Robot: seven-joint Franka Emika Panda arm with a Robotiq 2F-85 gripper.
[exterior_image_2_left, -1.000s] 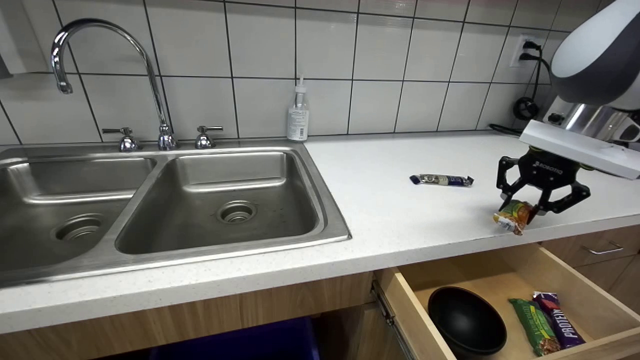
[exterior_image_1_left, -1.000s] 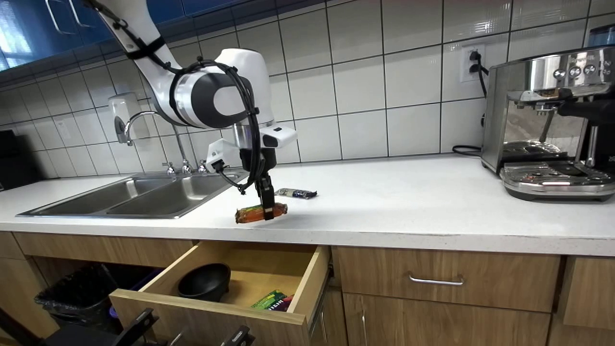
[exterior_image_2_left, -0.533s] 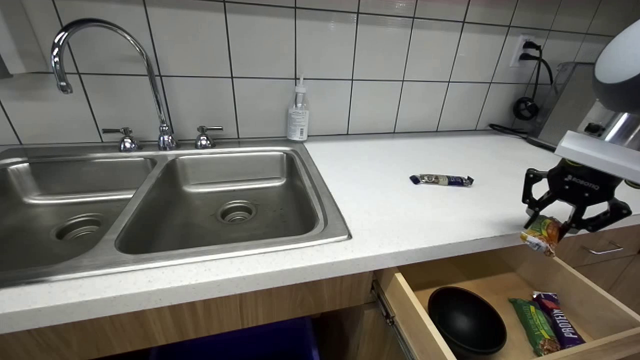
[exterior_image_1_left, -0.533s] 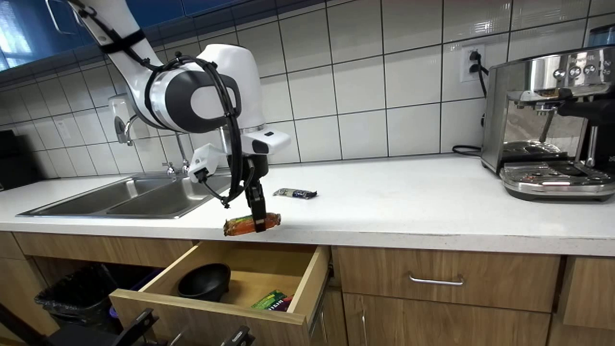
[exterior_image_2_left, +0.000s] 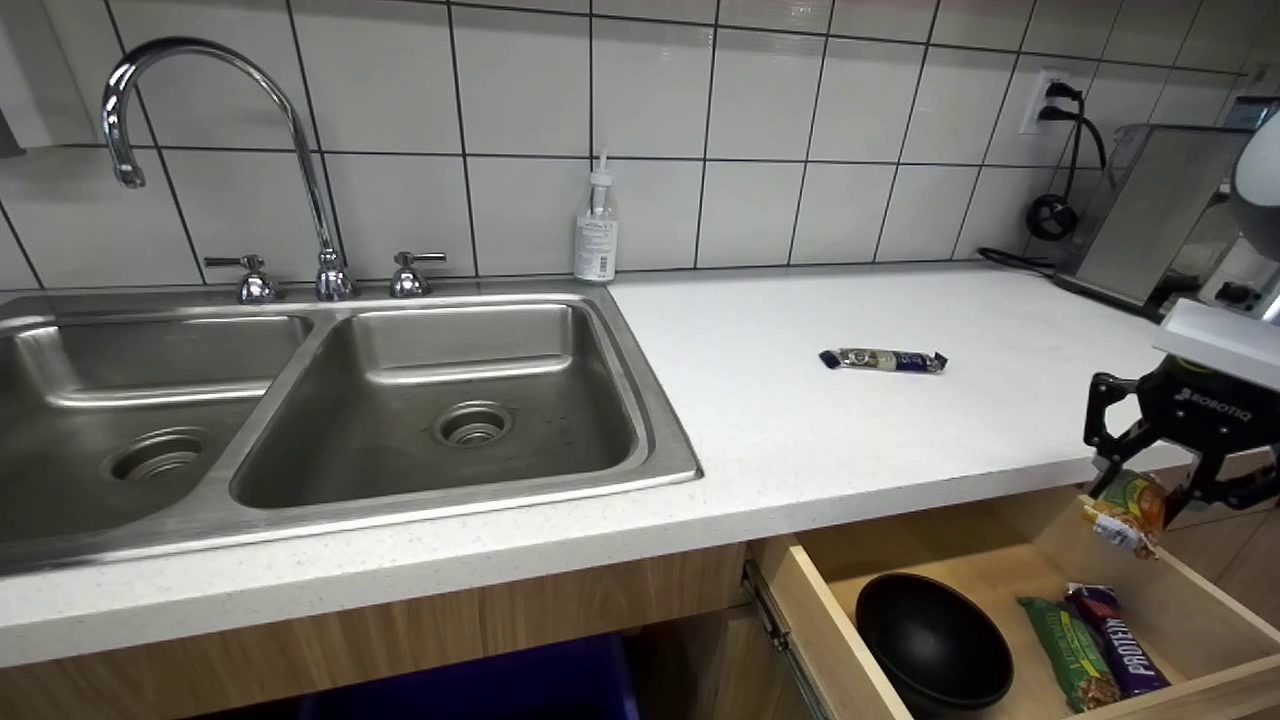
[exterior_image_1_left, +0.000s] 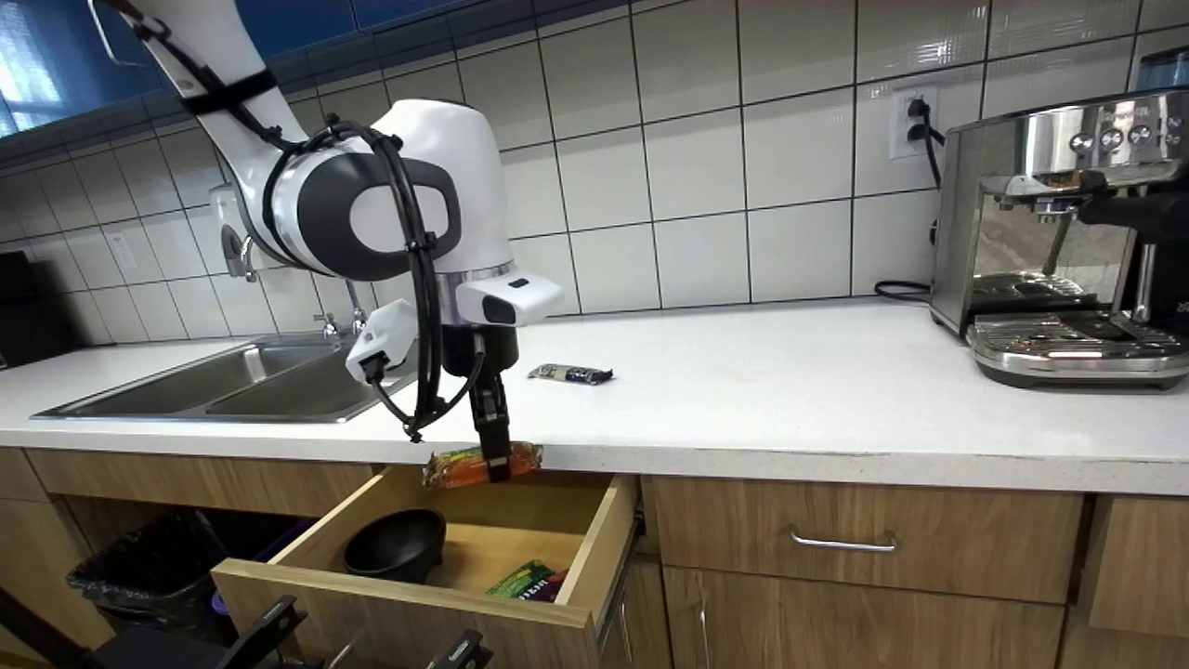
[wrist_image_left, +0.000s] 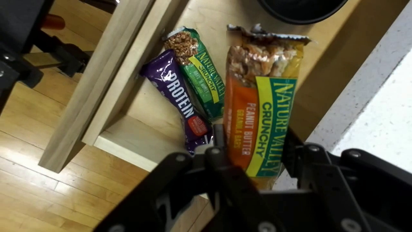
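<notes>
I have a peanut butter granola bar [wrist_image_left: 262, 106] pinched in my gripper [wrist_image_left: 254, 138], jutting out both sides, above the open drawer [exterior_image_1_left: 502, 544], its height hard to judge.

Facing the tiled wall [exterior_image_1_left: 701, 167] across the counter [exterior_image_1_left: 762, 390] in both exterior views, sharing sink [exterior_image_2_left: 340, 430] and drawer [exterior_image_1_left: 506, 534]; in wrist view, looking down, close over that drawer.
</notes>
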